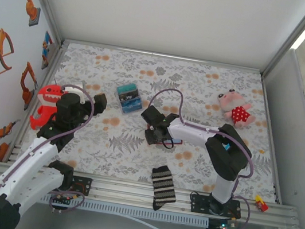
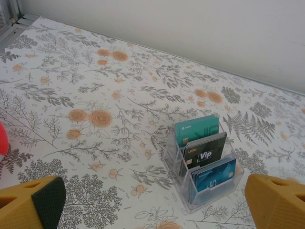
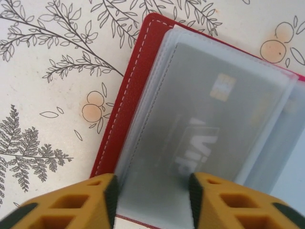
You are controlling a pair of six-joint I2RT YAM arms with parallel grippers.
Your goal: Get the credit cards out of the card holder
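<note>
The task looks to be in its early part, because the card holder [image 3: 128, 95] has at least one card inside. In the right wrist view the dark-red holder lies open and flat on the flowered tablecloth [image 3: 43, 71], running from the upper middle of the frame down to the lower right. Its frosted plastic sleeve [image 3: 143, 186] is on top, and a grey card [image 3: 209, 129] with a chip and pale "VIP" letters shows through it. The right gripper [image 3: 151, 202] is at the bottom edge of this frame. Its jaws are spread, one finger on each side of the near edge of the sleeve, and they pinch nothing. Whether the pads touch the plastic, I cannot tell. In the top view the holder [image 1: 177, 143] is a little below the middle of the frame, partly under the right gripper [image 1: 160, 132]. The left gripper [image 2: 155, 205] also has its jaws wide apart and empty. In the top view it [image 1: 97, 102] is at the left of the middle. It looks toward a clear stand [image 2: 209, 193] in the lower right of its own frame, which has a teal card [image 2: 196, 129], a black card [image 2: 205, 153] and a blue card [image 2: 213, 177] standing in its slots. If these came from the holder, I cannot say. What is left, in my judgement, is to slide the grey card out of the sleeve and to check the other sleeves under it, which are hidden here.
</note>
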